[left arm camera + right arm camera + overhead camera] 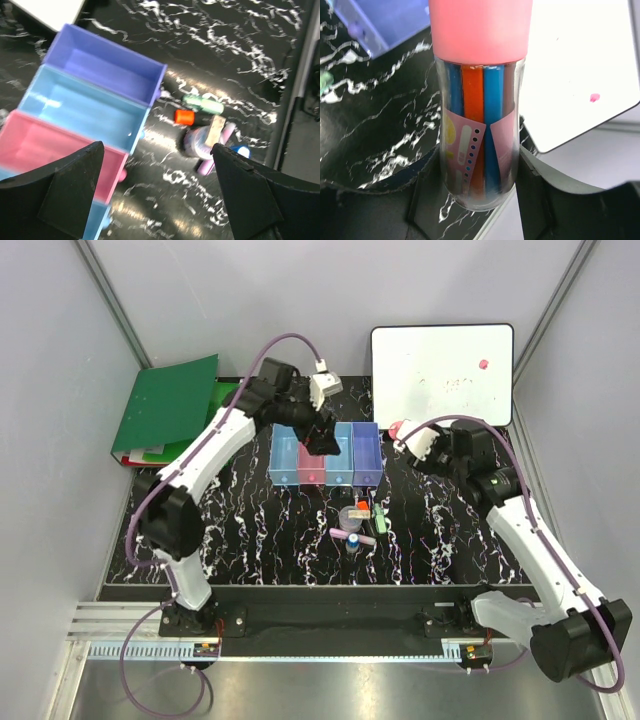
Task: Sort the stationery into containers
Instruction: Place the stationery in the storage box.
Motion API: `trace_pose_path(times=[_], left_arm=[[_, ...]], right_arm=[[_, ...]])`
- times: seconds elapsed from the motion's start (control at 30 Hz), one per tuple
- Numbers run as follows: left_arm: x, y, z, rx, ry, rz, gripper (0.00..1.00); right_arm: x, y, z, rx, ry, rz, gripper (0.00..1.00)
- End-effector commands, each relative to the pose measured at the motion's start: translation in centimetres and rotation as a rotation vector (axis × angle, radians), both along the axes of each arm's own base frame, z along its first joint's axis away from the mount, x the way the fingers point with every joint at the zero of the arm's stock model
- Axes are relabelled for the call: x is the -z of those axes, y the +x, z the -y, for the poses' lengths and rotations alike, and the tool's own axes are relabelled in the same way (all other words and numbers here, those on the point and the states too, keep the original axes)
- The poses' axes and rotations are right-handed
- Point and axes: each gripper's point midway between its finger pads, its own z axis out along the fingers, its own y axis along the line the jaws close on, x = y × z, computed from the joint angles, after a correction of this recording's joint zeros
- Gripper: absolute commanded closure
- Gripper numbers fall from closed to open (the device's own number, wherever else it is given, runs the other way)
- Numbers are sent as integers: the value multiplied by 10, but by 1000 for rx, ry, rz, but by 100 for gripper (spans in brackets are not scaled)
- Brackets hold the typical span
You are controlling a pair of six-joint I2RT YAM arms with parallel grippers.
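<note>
Right wrist is showing the right gripper [480, 192] clamping a pink-capped pen tube [480, 125] (left gripper [157, 192] gaping above the 4 bins [366, 452]); aligning it lengthwise with 1 seems wise.

in the top view the pink bin [312, 476] is partly covered by the left gripper [321, 440], and the small items [358, 525] can be told apart by colour. the pink cap [480, 25] of the tube [479, 145] is cut off in the right wrist view.

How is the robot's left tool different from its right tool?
The left tool is wide open and empty; the right tool grips a clear pink-capped tube. The left tool hangs over the bins; the right tool is beside the whiteboard. Both are black.
</note>
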Motion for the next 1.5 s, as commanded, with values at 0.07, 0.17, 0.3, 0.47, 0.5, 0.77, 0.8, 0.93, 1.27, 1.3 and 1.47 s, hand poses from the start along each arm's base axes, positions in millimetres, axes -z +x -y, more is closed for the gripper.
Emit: trace_pose_path(times=[0.07, 0.17, 0.3, 0.47, 0.5, 0.77, 0.8, 0.93, 1.27, 1.3, 1.47], left_arm=[[-39, -3, 54, 119, -151, 0, 3], [-49, -2, 64, 147, -194, -9, 3], [-61, -5, 71, 177, -246, -18, 5], [-61, -21, 77, 239, -281, -65, 6], [-61, -23, 78, 251, -286, -66, 6], [-61, -35, 97, 329, -319, -87, 9], [-57, -32, 101, 329, -318, -93, 10], [-57, -31, 111, 340, -322, -90, 13], [-56, -26, 117, 346, -331, -44, 31], [-58, -26, 117, 348, -334, -34, 31], [-68, -27, 115, 354, -348, -7, 35]], right_arm=[[-57, 21, -26, -23, 14, 174, 100], [-52, 22, -36, -34, 7, 161, 100], [-39, 20, -48, -58, -3, 135, 100], [-34, 24, -58, -73, -7, 134, 100], [-33, 24, -59, -75, -9, 132, 100], [-46, 29, -70, -89, -1, 164, 100], [-48, 29, -70, -91, 0, 168, 100], [-59, 30, -73, -84, 28, 184, 100], [-57, 23, -75, -94, 29, 184, 100], [-55, 23, -75, -92, 28, 181, 100], [-49, 19, -72, -92, 23, 175, 100]])
